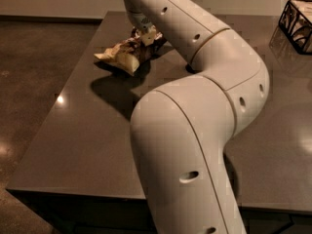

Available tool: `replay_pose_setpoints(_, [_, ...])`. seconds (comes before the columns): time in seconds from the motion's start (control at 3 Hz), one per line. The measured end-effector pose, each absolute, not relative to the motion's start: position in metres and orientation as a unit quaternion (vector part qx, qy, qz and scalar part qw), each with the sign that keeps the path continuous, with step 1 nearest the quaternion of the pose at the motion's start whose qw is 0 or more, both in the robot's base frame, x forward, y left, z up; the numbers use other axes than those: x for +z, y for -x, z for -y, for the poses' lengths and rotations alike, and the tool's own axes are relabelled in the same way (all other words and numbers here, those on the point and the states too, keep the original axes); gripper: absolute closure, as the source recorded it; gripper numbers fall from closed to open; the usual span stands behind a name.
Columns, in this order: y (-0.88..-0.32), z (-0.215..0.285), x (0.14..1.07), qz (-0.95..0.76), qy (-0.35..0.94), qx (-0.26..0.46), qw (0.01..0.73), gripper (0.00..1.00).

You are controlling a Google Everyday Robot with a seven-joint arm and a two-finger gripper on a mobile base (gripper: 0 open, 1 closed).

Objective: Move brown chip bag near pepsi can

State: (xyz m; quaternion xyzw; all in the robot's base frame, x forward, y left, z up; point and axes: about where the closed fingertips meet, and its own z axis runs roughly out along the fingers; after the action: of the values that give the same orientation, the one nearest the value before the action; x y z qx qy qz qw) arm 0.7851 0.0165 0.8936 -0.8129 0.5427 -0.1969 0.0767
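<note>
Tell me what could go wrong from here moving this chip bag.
The gripper sits at one end of the brown chip bag; the crinkly bag could slip free or drag across the table. The pepsi can is mostly out of view and the arm hides much of the table, so the bag may land off target or bump the can.
</note>
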Motion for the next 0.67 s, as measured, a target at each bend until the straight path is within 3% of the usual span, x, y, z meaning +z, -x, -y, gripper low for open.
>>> replay_pose_setpoints(0.67, [-0.791,0.051,0.898,-0.603,0.77,-0.2,0.06,1.0])
